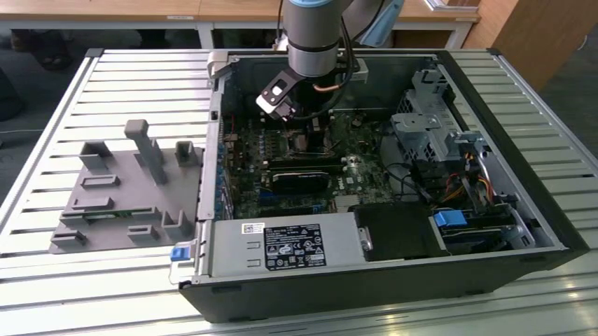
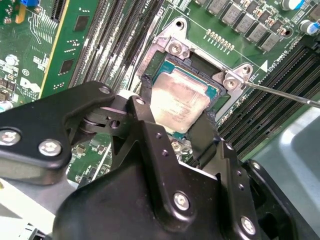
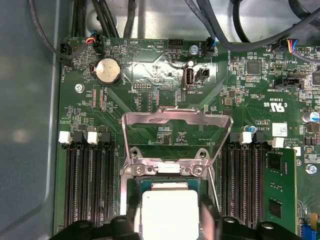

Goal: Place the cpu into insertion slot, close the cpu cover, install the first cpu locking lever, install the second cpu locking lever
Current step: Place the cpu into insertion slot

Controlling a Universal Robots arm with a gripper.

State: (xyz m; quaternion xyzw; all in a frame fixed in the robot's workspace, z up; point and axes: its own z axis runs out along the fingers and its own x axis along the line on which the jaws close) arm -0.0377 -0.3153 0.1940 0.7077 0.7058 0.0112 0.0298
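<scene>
While cpu cover point(image 3: 177, 118) stands open, end effector point(image 3: 170, 221) has its open fingers around cpu point(image 3: 170, 209)

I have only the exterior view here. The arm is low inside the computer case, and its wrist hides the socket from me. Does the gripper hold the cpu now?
Observer: No. In the second wrist view the gripper has its fingers open at two opposite sides of the cpu, right at the insertion slot. I cannot tell whether the chip is fully seated.
Operator: Thank you. Is the cpu cover open or closed?
Observer: Open. In the first wrist view the cpu cover is swung away from the slot, and the green board shows through its square window.
</scene>
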